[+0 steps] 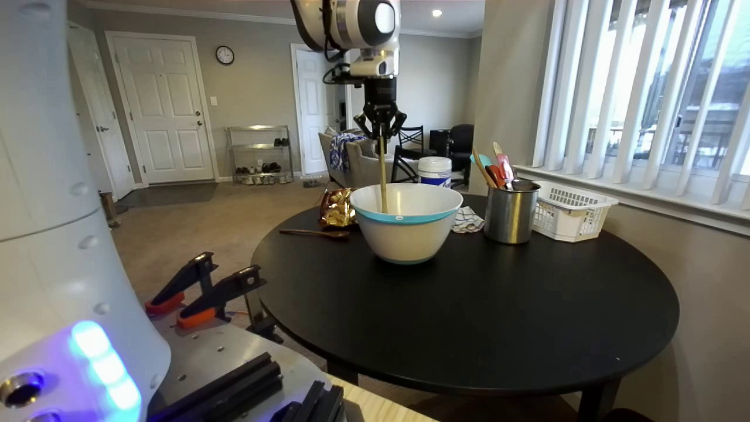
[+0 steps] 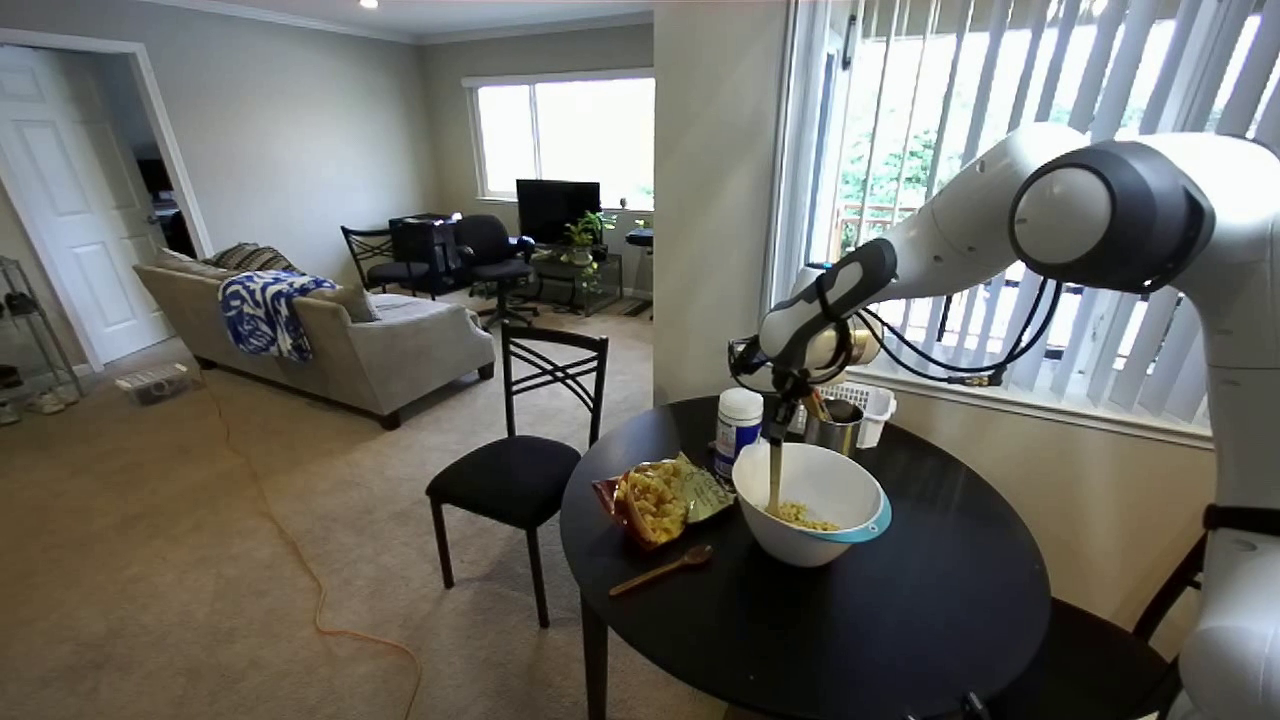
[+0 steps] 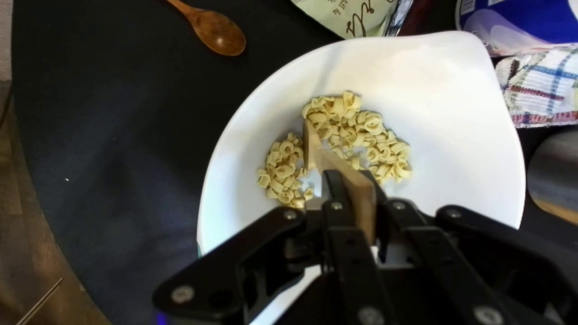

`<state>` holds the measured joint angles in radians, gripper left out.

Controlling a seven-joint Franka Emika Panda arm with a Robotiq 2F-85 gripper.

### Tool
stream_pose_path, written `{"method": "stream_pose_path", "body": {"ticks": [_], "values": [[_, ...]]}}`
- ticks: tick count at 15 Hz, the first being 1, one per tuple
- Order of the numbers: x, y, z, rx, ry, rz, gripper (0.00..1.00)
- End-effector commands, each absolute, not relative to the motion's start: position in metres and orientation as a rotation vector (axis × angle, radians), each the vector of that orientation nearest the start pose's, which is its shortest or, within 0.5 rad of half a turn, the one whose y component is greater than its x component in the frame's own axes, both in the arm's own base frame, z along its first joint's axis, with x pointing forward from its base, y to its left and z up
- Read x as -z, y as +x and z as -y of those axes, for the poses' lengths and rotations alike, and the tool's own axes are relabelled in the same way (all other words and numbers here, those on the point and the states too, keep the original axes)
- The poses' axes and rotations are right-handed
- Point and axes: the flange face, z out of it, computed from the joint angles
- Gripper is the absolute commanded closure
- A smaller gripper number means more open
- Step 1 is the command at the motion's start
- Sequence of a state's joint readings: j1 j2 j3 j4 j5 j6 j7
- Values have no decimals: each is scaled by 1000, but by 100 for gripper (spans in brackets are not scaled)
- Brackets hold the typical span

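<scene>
My gripper [image 1: 381, 143] is shut on a long pale wooden utensil [image 1: 382, 179] and points down over a white bowl [image 1: 404, 237] with a turquoise rim band. The gripper [image 2: 778, 432] and the utensil [image 2: 774, 482] also show in an exterior view. In the wrist view the gripper [image 3: 354, 180] has its fingers on both sides of the utensil [image 3: 332, 158]. The utensil's flat lower end stands in the bowl [image 3: 474, 95] among small curled yellow pasta pieces [image 3: 375, 144], with pieces on both sides of it. The pasta [image 2: 805, 517] also shows in an exterior view.
On the round black table [image 1: 498, 316] are an opened snack bag [image 2: 655, 505], a brown wooden spoon [image 2: 660, 570], a white-and-blue canister [image 2: 738, 430], a checked cloth [image 3: 546, 85], a metal pot of utensils [image 1: 511, 217] and a white basket [image 1: 574, 214]. A black chair [image 2: 510, 480] stands beside it.
</scene>
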<state>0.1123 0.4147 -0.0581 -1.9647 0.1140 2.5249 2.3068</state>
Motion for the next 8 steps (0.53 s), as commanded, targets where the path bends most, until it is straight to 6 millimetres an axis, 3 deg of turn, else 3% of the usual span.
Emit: {"method": "stream_pose_path", "body": {"ticks": [1,8], "values": [[-250,622,-37,91,-1121,-2749,95],[-253,622,-33,137,-935,-2712,95]]}}
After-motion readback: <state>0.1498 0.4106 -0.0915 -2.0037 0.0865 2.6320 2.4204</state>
